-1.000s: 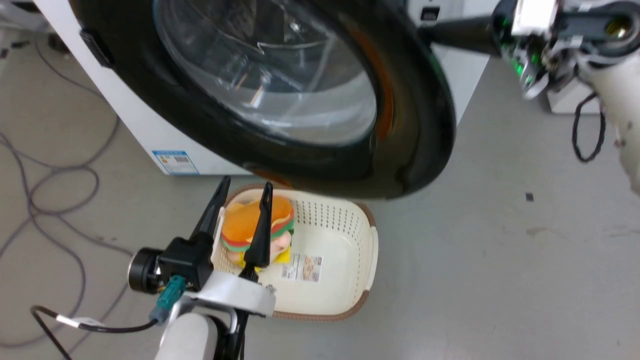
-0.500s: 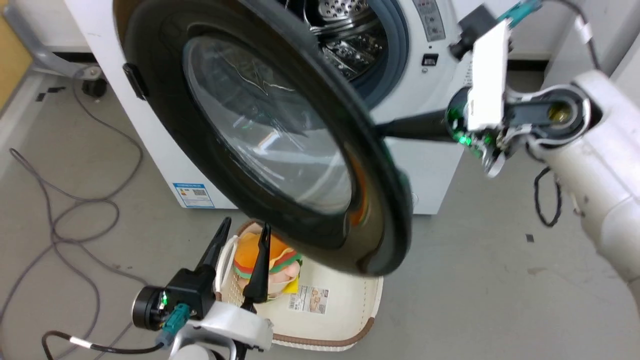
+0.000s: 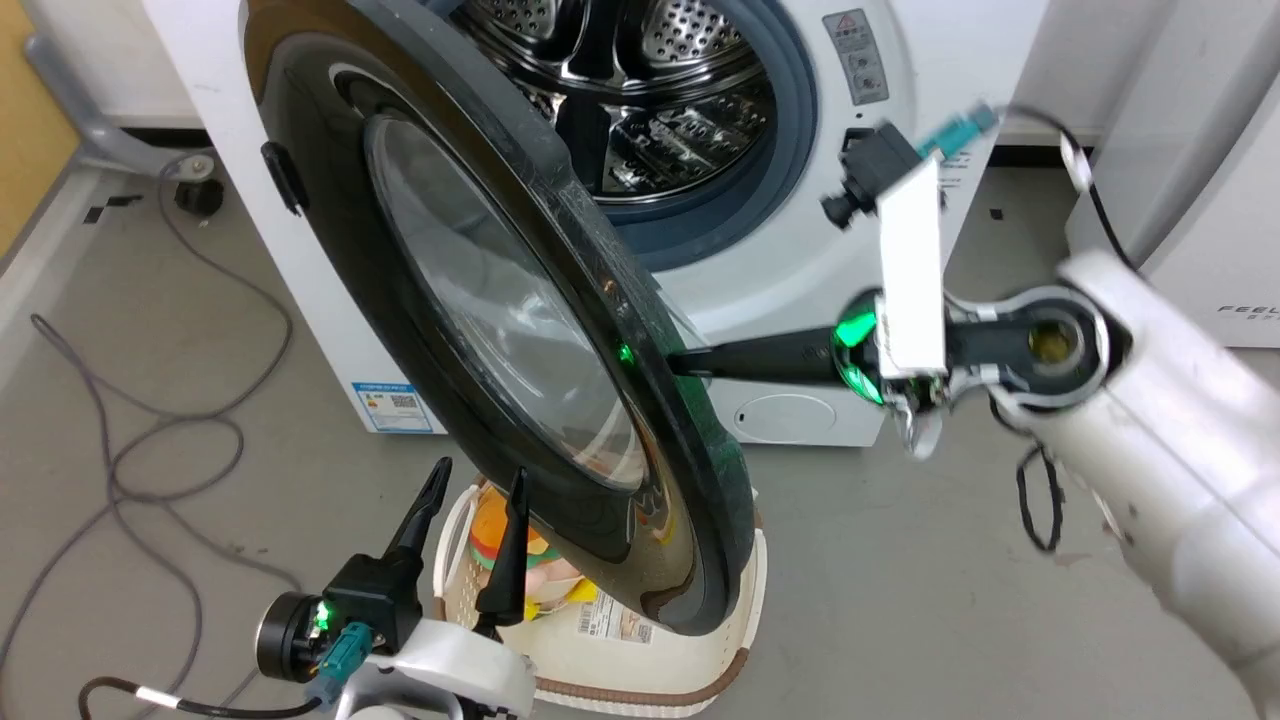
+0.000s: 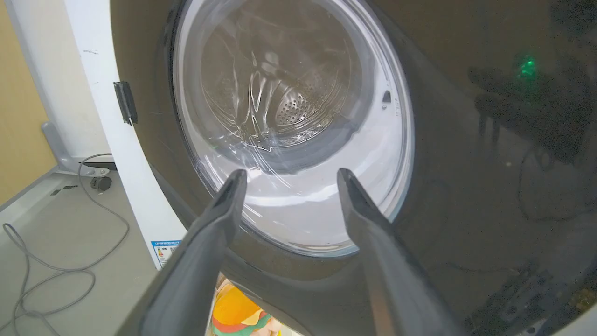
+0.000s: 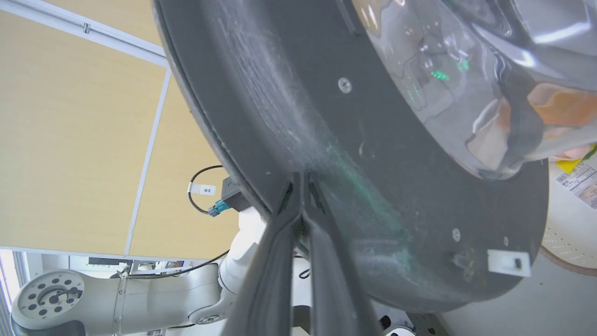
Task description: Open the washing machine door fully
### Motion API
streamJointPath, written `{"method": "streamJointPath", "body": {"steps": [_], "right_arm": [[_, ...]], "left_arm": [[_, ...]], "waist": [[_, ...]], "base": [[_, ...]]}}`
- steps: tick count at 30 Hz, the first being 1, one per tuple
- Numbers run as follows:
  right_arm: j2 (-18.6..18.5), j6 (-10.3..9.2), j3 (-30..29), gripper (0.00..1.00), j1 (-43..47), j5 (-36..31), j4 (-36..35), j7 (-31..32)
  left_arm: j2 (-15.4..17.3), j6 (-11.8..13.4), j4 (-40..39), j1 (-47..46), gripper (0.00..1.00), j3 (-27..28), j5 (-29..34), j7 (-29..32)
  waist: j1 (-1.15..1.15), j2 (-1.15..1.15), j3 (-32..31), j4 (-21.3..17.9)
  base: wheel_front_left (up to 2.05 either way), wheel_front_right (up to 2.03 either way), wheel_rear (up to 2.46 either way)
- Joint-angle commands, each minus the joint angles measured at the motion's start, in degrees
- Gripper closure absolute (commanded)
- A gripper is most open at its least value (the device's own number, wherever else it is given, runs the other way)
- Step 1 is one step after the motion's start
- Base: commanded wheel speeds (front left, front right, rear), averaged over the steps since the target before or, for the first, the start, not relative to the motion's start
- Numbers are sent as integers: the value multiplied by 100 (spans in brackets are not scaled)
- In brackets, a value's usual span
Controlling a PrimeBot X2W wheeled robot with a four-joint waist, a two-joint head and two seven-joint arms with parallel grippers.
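Note:
The washing machine door [image 3: 480, 330], glossy black with a bulging glass window, stands partly swung out from the white washing machine [image 3: 800, 300], baring the steel drum [image 3: 640, 90]. My right gripper [image 3: 680, 362] is shut, and its fingertips press on the door's inner face near the rim. In the right wrist view the right gripper [image 5: 301, 179] meets the grey inner side of the door [image 5: 373, 140]. My left gripper [image 3: 478, 472] hangs open and empty, low before the door. From the left wrist, the left gripper [image 4: 291, 173] points at the window of the door [image 4: 466, 163], apart from it.
A cream basket [image 3: 745, 600] holding a plush burger [image 3: 495, 535] sits on the floor under the door's lower edge. Cables [image 3: 150, 450] loop over the floor at left. Another white appliance [image 3: 1200, 200] stands to the right of the machine.
The head camera has shifted, so the whole picture moved. The door has swung further from the machine front, showing the drum. My right gripper stayed at the door's inner rim; the left gripper kept its pose.

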Motion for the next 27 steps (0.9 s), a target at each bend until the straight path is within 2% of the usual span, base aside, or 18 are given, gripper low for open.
{"method": "streamJointPath", "body": {"steps": [1,4,5,6,7,13,19,22,24,27], "right_arm": [[-81,5,-56,100,244,86,-96,-164],[-231,5,-296,100,630,125,-352,-762],[-280,5,-388,81,787,112,-436,-1001],[-322,5,-489,52,962,120,-527,-1222],[-369,5,-600,0,1151,139,-626,-1427],[-704,5,-1178,0,2405,-160,-1117,-2875],[-789,5,-1293,0,3602,-840,-1154,-4446],[-847,5,-1275,0,4006,-1384,-975,-5333],[-945,5,-1192,0,4193,-1981,-789,-5970],[-993,5,-1202,0,4329,-3071,-260,-6400]], "left_arm": [[5,16,18,86,0,27,13,-30],[5,30,31,123,0,67,10,-30],[5,38,32,139,0,77,6,-30],[5,47,32,156,0,90,1,-30],[5,56,35,170,0,100,-6,-30],[5,79,69,245,0,168,-32,-30],[35,82,122,297,0,316,-37,-30],[45,80,139,313,0,372,-31,-30],[46,81,145,315,0,403,-23,-30],[46,102,131,347,0,471,-26,-30]], "waist": [[1,0,-25,-21],[1,0,-76,-64],[1,0,-95,-81],[1,0,-109,-103],[1,0,-127,-124],[1,0,-197,-268],[1,0,-266,-395],[1,0,-301,-426],[1,0,-314,-436],[1,0,-351,-472]], "base": [[0,0,0],[0,0,0],[0,0,0],[0,0,0],[0,0,0],[0,0,0],[0,0,0],[0,0,0],[0,0,0],[0,0,0]]}}
